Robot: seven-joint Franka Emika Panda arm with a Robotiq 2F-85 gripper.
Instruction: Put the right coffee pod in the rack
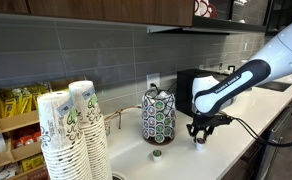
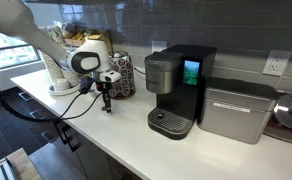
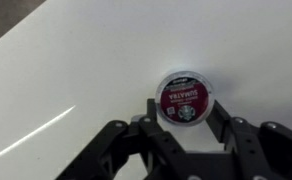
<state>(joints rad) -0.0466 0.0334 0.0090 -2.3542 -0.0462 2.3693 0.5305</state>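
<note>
The right coffee pod (image 3: pixel 184 95) is a small round capsule with a dark red lid and white rim, standing on the white counter. It also shows in an exterior view (image 1: pixel 199 141). My gripper (image 3: pixel 184 112) is just above the counter with one finger to each side of the pod, part open; it shows in both exterior views (image 1: pixel 199 133) (image 2: pixel 106 104). The rack (image 1: pixel 158 114) is an upright dark wire carousel of green-and-white lids with an open wire top, standing beside my gripper, and it also shows partly behind my arm (image 2: pixel 123 74). A darker loose pod (image 1: pixel 156 153) lies in front of the rack.
Stacked paper cups (image 1: pixel 71 135) stand near the front. A black coffee machine (image 2: pixel 176 88) and a steel box (image 2: pixel 236 110) stand on the counter beyond the gripper. A snack shelf (image 1: pixel 14 125) is at the wall. The counter edge (image 2: pixel 86 135) runs close by.
</note>
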